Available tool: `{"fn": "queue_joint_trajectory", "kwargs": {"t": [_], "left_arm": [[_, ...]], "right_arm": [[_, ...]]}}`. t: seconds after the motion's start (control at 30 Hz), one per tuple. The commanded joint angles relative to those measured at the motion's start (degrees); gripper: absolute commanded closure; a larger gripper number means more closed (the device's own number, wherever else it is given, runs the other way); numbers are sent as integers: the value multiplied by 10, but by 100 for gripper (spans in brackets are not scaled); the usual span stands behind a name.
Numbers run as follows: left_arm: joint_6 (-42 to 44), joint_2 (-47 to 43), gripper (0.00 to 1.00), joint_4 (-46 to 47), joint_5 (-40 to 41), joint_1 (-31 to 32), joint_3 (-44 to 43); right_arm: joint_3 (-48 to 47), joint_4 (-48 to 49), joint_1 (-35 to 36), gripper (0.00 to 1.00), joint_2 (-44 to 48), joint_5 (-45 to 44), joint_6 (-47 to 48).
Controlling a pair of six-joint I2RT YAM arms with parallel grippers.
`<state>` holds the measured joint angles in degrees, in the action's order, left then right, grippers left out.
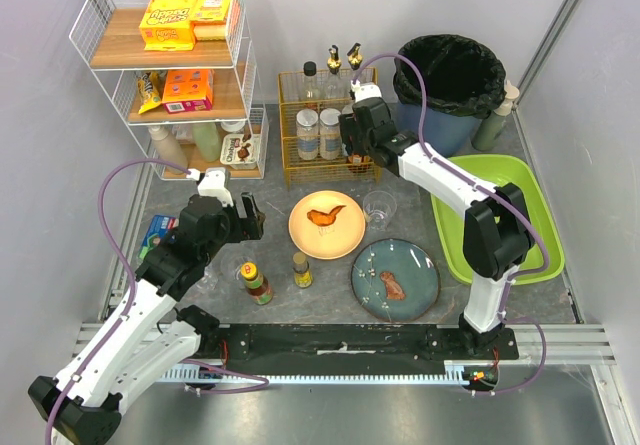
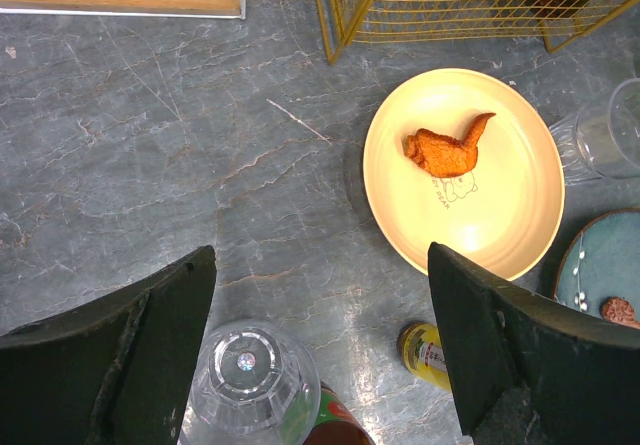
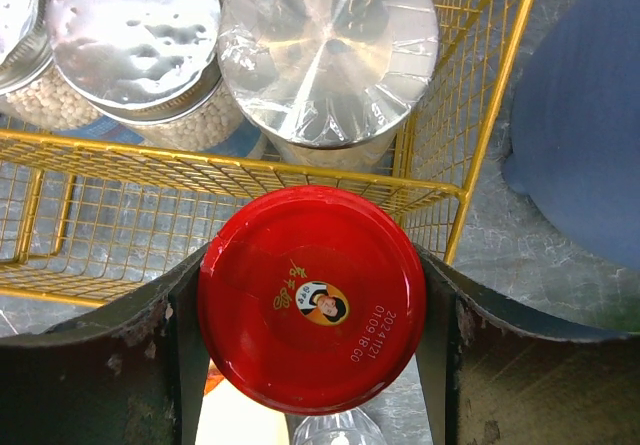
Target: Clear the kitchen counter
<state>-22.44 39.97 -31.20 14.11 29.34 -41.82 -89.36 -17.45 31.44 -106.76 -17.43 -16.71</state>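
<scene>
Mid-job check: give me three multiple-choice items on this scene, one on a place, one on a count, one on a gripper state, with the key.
1. Where is the red-lidded jar?
A. On the green tray
B. Between the right gripper's fingers
C. On the rack's top shelf

2. How many plates lie on the kitchen counter?
A. One
B. Two
C. Four

3. The left gripper is:
A. open and empty
B. shut on a bottle
C. shut on a plate

Key: 1 B, the fingers press both sides of the red lid. 2 B, only the yellow plate and the teal plate show. 3 A, its fingers stand wide apart above the counter, touching nothing.
</scene>
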Motion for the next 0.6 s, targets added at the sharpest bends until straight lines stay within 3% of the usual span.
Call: {"fn": "queue_joint_trajectory", "kwargs": {"t": [0.0,0.27,0.4,0.57], "left_arm": [[11,-7,8,4,13,-2,-19],[11,-5,8,4,14,-1,-20],[12,-2,8,4,14,-2,-20],[13,-2,8,4,14,-2,-20]], "right_arm": [[5,21,-16,87,30,-108,-3],[18,10,-21,64,4,-132,-33],[20,11,-21,45,1,-124,-25],[17,18,-21,32,-12,-90,0]]}}
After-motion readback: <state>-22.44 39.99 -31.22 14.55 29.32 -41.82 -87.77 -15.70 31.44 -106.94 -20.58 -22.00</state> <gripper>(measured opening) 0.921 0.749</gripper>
